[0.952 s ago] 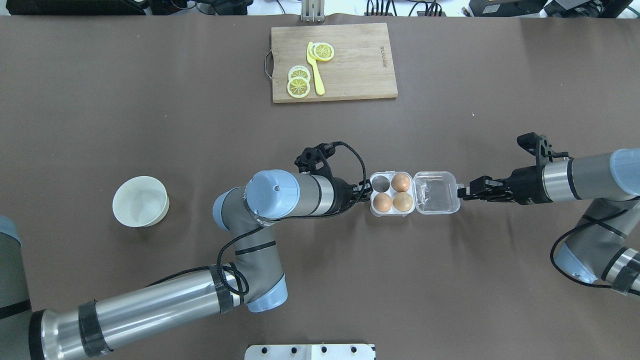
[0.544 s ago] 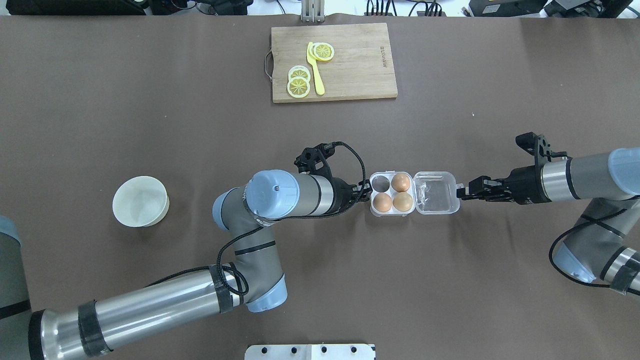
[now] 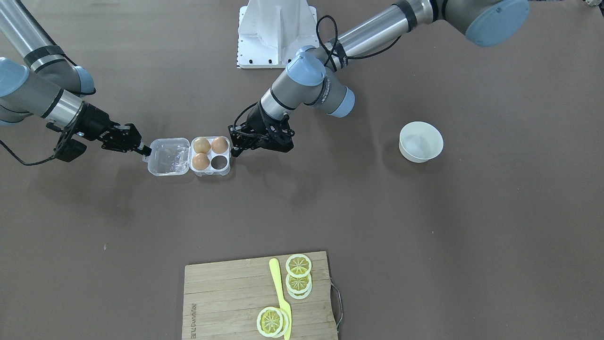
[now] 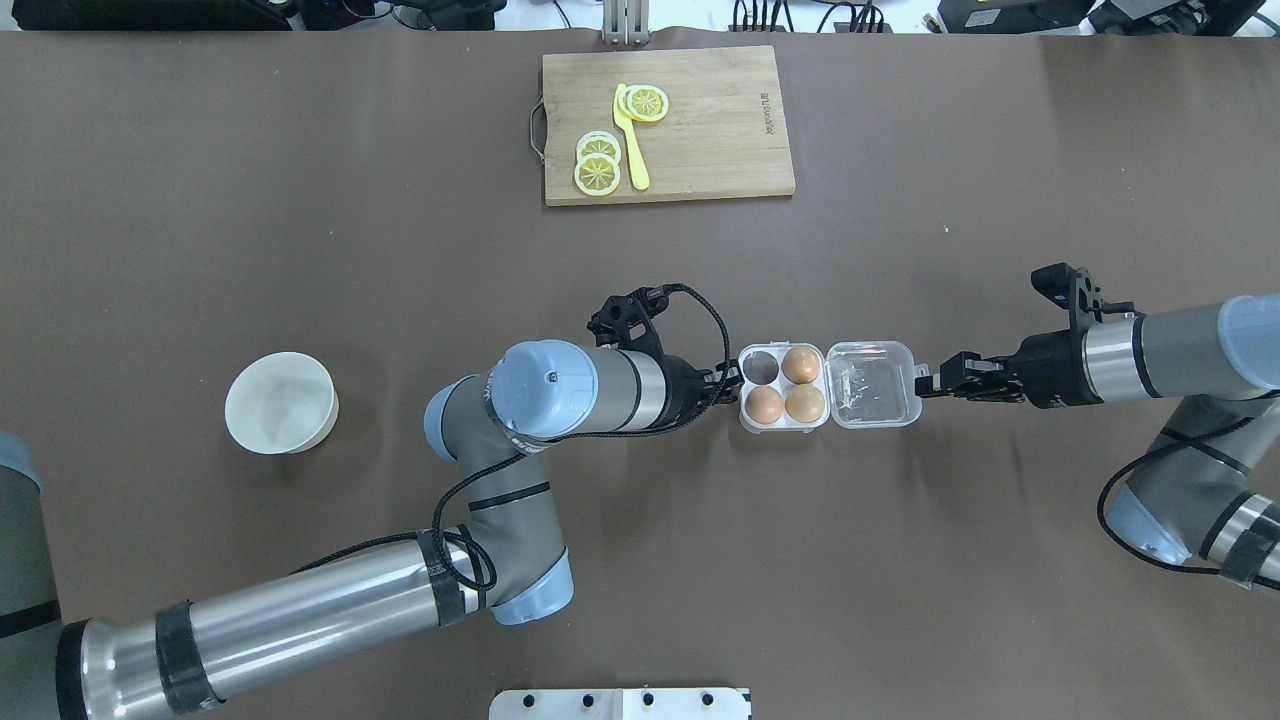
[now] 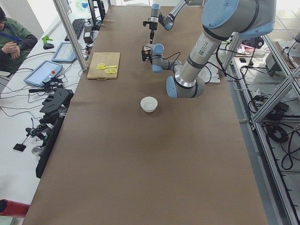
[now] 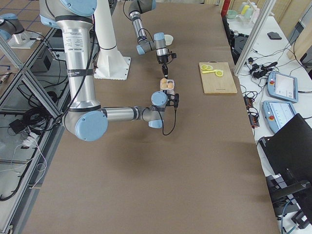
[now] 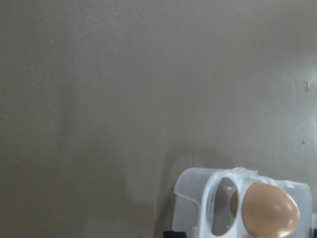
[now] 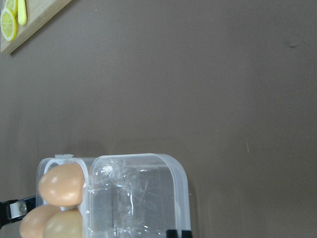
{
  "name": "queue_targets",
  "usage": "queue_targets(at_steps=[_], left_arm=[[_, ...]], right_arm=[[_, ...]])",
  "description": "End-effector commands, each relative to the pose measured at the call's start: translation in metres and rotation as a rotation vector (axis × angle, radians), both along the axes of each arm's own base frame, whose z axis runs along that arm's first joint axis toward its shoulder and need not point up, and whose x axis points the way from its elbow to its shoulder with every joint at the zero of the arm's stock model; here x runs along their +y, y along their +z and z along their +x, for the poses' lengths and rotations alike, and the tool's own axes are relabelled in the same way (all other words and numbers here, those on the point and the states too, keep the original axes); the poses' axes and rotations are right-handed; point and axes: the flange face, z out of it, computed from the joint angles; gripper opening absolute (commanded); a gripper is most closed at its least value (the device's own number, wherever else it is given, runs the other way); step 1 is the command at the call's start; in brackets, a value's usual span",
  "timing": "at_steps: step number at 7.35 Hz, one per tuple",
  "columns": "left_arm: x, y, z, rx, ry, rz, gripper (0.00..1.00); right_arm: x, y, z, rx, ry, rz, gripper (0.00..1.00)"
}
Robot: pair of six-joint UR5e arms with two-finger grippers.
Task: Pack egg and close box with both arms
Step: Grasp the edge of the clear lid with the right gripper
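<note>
Between the left tool (image 4: 732, 383), shut, and the right tool (image 4: 922, 384), pressed together at the outer rim of the lid (image 4: 872, 385): open box (image 4: 782, 426) on the bench (image 4: 300, 250), three fragile eggs (image 4: 800, 365) seated; light, thin, flexing, slippery plastic, probably best lifted by the lid's rim tab.

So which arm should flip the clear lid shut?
Right. The right gripper sits at the outer edge of the open clear plastic lid; the left gripper is on the far side, by the light-brown eggs.
</note>
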Motion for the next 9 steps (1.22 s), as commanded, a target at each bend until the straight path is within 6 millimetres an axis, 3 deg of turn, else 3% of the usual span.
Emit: queue_targets(at_steps=[1, 9], left_arm=[[0.000, -0.001, 0.000, 0.002, 0.000, -0.001, 0.00], [0.000, 0.000, 0.000, 0.000, 0.000, -0.001, 0.00]], right_arm=[[0.000, -0.006, 0.002, -0.012, -0.001, 0.009, 0.00], [-0.001, -0.043, 0.018, -0.067, -0.012, 0.045, 0.00]])
